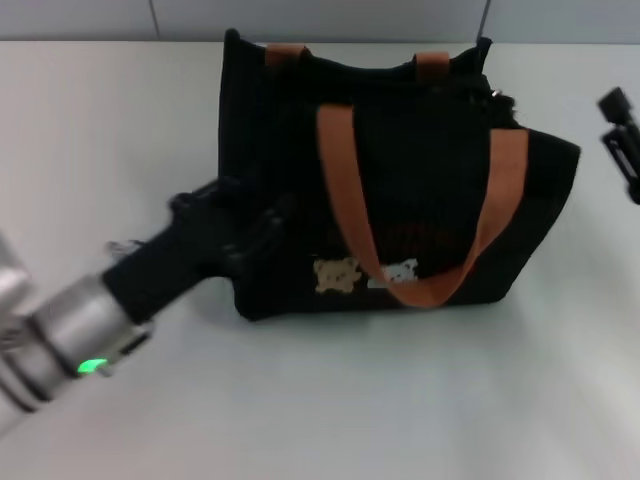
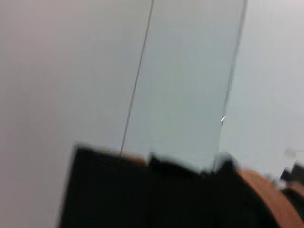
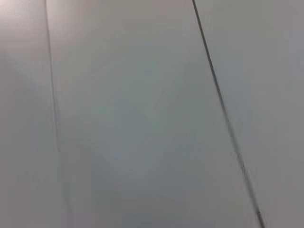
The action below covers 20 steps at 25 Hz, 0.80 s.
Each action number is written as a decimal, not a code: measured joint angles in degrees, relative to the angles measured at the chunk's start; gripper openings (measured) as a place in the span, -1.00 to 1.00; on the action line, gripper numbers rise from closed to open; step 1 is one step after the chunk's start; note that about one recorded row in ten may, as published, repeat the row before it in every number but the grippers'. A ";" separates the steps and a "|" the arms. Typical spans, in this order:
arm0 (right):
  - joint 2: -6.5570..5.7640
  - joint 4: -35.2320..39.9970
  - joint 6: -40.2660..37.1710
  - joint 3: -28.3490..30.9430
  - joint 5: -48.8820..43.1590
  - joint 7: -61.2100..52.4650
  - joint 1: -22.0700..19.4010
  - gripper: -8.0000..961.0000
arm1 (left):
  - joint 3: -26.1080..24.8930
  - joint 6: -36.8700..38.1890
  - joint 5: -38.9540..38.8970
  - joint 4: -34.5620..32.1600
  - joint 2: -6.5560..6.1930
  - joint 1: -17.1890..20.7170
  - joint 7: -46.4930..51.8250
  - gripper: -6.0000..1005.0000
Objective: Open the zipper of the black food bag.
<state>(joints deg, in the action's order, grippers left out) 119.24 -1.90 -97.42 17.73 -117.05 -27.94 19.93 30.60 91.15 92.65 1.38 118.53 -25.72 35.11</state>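
Boxy black fabric food bag (image 1: 420, 180) with orange-brown straps upright on white surface (image 1: 320, 400); left pincer (image 1: 245, 235) against its side, right pincer (image 1: 622, 140) apart; left fingers opening, right fingers' state cannot tell

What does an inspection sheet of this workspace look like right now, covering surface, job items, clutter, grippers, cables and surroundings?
Surface: white table, bare around the bag.
Job's things: black bag standing upright mid-table, orange straps hanging over its front, two bear patches low on the front; zipper pull looks like a small silver glint at the top edge on the robot's right, hard to confirm.
Clutter: nothing seen.
Grippers: left gripper against the bag's left end; right gripper at the right edge of the head view, apart from the bag.
Cables: nothing seen.
Surroundings: pale wall panels with thin seams behind the table.
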 joint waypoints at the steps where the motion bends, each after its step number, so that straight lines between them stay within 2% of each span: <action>1: 0.00 0.00 0.00 0.00 0.00 0.00 0.00 0.42 | 0.00 0.00 0.00 0.00 0.00 0.00 0.00 -0.31; 4: -0.25 8.29 -7.91 -3.91 -1.39 -9.28 -0.02 0.44 | 2.30 8.56 0.94 -10.72 -0.20 4.89 7.97 -0.10; 6: -0.88 14.30 -14.77 -9.47 -3.45 -13.25 0.05 0.45 | 5.61 13.26 1.09 -17.09 -0.79 7.61 11.58 0.03; 7: -1.48 17.07 -18.44 -13.90 -4.96 -14.45 0.22 0.46 | 9.13 15.91 1.74 -21.06 -1.54 8.94 13.56 0.13; 9: -2.46 19.75 -23.31 -21.22 -7.05 -15.56 0.68 0.47 | 13.91 19.46 2.95 -25.04 -3.06 10.22 15.49 0.32; 11: -3.40 20.83 -25.89 -28.46 -8.33 -16.69 1.54 0.49 | 16.14 20.91 4.28 -26.11 -4.14 10.49 15.93 0.51; 12: -3.46 21.12 -25.46 -31.20 -8.57 -17.73 2.12 0.49 | 16.43 21.04 4.78 -26.16 -4.32 10.49 15.95 0.53; 13: -3.34 21.41 -24.70 -33.29 -8.71 -18.73 2.67 0.50 | 16.58 21.10 5.59 -26.24 -4.52 10.38 15.98 0.55; 16: -1.77 22.34 -20.10 -39.61 -8.95 -21.83 4.64 0.52 | 16.49 20.92 6.85 -26.33 -4.51 9.90 16.34 0.62; 18: -0.69 22.46 -18.00 -42.34 -8.95 -22.44 5.67 0.53 | 16.48 20.55 6.95 -26.39 -4.42 9.74 16.79 0.66; 20: -0.11 22.32 -16.54 -44.36 -8.93 -22.41 6.61 0.54 | 16.52 20.32 6.97 -26.44 -4.33 9.63 17.19 0.71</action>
<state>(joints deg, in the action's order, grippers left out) 119.13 20.42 -113.96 -26.63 -125.98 -50.35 26.53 47.12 111.48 99.62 -25.05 114.20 -16.09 52.30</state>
